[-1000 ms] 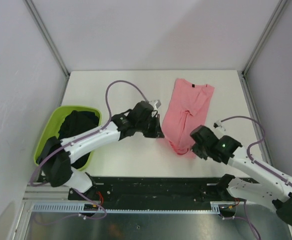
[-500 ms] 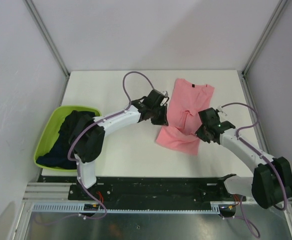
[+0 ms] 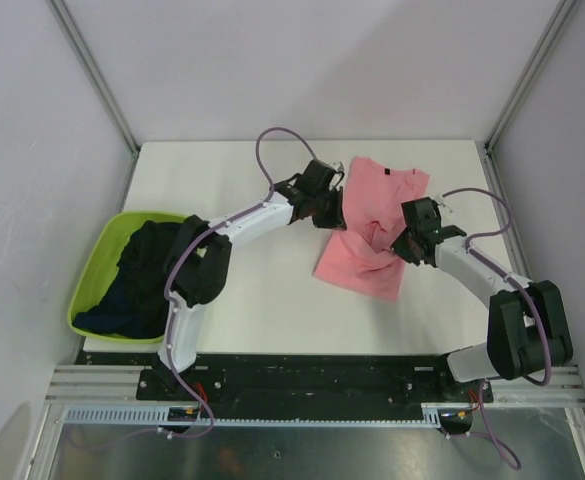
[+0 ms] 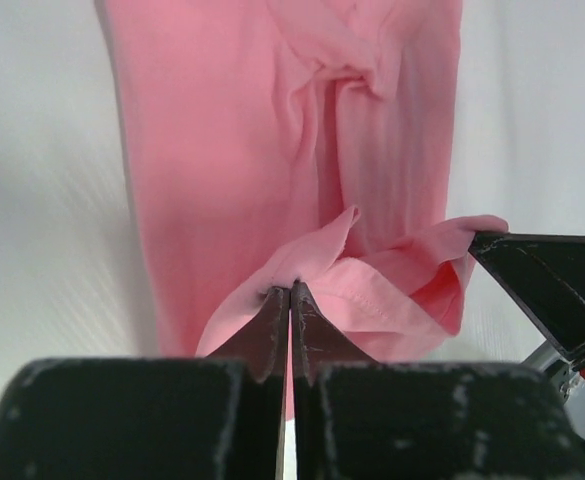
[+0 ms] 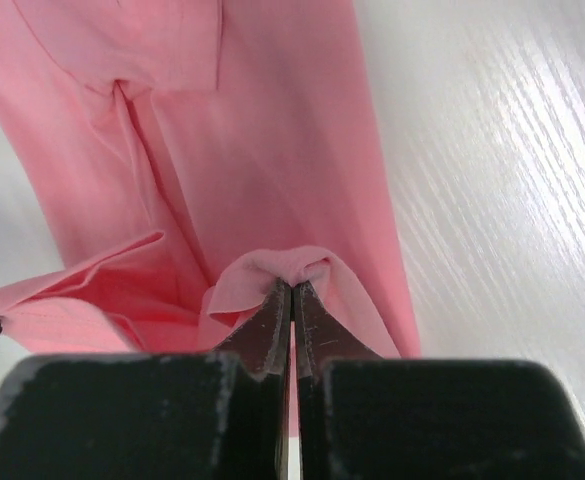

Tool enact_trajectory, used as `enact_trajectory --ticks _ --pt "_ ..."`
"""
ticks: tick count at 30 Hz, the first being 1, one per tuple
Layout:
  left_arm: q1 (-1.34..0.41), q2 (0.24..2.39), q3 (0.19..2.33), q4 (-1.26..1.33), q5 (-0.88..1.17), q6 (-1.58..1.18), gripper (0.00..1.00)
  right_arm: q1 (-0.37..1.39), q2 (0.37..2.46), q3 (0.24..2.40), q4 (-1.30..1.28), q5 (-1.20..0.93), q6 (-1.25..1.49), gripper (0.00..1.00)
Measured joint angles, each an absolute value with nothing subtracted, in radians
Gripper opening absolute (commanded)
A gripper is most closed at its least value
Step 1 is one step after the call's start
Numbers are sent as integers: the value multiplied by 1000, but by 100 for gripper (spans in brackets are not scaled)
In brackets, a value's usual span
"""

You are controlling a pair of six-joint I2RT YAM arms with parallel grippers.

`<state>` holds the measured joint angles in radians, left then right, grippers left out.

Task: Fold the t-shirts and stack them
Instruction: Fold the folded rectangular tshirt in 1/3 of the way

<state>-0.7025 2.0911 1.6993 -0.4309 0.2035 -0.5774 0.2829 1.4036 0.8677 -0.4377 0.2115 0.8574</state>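
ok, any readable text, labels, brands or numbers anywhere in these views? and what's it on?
No text can be read in any view.
Too small to read: the small dark collar label on the salmon-pink cloth t-shirt.
No print shows on the lime-green plastic tub or on the dark navy-black t-shirts inside it.

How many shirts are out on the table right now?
1: the pink t-shirt, right of centre, pinched by the left hand and the right hand. The dark cloth heaped in the green tub may hide several more.
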Motion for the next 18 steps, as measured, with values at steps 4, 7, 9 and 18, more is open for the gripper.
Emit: enact_trajectory --ticks 4,7,9,18 --pt "-689 2132 1762 -431 224 -566 0 255 1426 881 -413 201 851 0" --pt "-680 2160 1808 -430 243 -562 0 233 1442 888 -398 193 843 0" --pt "-674 2185 1841 -428 256 -556 0 217 1461 904 -386 187 837 0" --pt "-656 2295 1939 -429 285 -549 0 166 1550 945 -325 157 825 0"
